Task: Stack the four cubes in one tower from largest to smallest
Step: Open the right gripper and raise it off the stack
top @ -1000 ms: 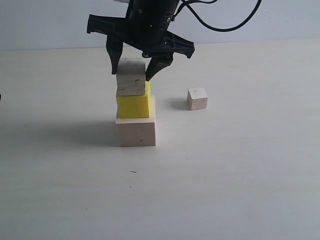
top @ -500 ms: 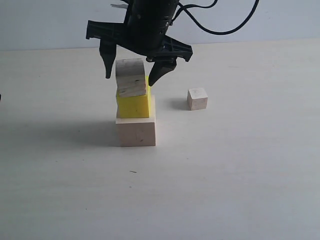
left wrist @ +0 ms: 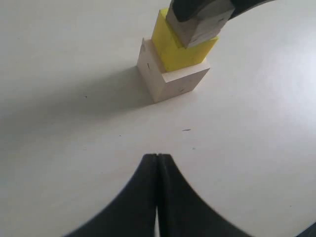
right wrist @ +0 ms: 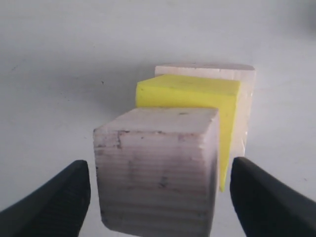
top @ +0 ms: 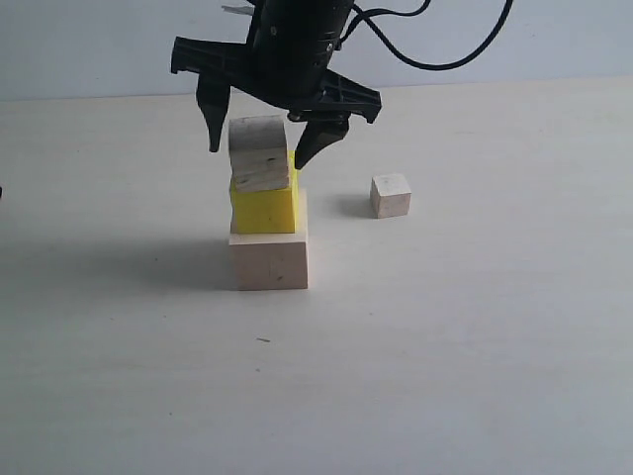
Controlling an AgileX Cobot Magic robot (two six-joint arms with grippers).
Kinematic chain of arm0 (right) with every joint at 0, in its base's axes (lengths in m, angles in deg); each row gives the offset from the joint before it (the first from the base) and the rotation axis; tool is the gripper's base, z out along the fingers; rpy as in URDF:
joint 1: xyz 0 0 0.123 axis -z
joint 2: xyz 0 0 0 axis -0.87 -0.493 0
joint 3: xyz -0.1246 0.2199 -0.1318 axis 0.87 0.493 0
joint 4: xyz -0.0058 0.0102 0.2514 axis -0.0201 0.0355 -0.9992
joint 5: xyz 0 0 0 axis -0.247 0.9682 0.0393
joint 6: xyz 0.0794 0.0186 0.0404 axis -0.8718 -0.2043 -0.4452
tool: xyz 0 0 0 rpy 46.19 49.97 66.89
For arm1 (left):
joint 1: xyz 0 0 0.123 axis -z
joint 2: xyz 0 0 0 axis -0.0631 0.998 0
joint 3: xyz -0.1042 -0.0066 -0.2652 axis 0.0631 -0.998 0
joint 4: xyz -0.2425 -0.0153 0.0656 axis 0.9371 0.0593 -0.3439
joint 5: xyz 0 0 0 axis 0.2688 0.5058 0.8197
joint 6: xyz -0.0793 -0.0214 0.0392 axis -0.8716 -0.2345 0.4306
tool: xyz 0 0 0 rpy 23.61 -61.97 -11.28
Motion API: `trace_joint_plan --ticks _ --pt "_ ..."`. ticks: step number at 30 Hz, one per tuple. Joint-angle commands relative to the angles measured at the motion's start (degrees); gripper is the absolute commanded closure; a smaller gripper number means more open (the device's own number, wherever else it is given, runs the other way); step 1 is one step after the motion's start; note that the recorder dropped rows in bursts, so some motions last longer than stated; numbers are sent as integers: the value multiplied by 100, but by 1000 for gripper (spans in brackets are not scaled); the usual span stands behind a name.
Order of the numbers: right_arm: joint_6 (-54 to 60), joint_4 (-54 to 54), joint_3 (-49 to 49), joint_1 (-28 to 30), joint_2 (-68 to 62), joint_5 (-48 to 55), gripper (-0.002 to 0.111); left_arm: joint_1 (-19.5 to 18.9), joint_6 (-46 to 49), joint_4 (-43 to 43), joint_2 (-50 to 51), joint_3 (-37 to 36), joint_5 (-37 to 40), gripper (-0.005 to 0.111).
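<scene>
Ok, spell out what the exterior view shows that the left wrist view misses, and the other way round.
Exterior only: the smallest cube, alone on the table to the right of the stack, and the right gripper with its jaws open on either side of the grainy cube. Left wrist only: the left gripper, shut, with table beneath it. Both: the stack of three, with the pale base cube at the bottom, the yellow cube on it and the grainy cube on top.
</scene>
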Motion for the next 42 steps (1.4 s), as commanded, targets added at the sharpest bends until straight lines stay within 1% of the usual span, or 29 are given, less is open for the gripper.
trace_joint_plan --ticks 1,17,24,27,29,30,31,32,33,34,35,37,38,39,42 --pt "-142 277 -13 -7 55 -66 34 37 13 48 13 -19 17 107" --pt "-133 316 -13 -7 68 -228 34 37 24 48 13 -19 17 107" --pt "197 189 -13 -7 598 -59 34 37 24 48 13 -19 17 107" --pt "360 526 -13 -7 897 44 35 37 36 48 13 -19 17 107" --pt "644 710 -13 -7 1078 44 46 37 36 48 13 -19 17 107" --pt "918 750 -13 -7 1177 44 56 37 36 48 13 -19 17 107" --pt "1229 766 -13 -7 1302 44 71 37 36 48 13 -19 17 107" --pt "1350 793 -13 -7 1357 44 77 37 36 48 13 -19 17 107" --pt "1638 1061 -13 -7 1477 44 92 37 36 48 13 -19 17 107" --pt "1696 1304 -13 -7 1533 44 99 37 36 48 13 -19 17 107" --pt "1647 1940 -13 -7 1623 44 108 37 35 48 13 -19 27 107" --pt "1609 2702 -13 59 1705 44 108 37 68 48 13 -19 50 107" --pt "1609 2828 -13 117 1720 44 108 37 70 48 13 -19 63 107" --pt "1609 2827 -13 378 1733 44 108 37 70 48 13 -19 102 107" --pt "1634 2827 -13 836 1645 44 108 37 83 48 13 -19 114 107"
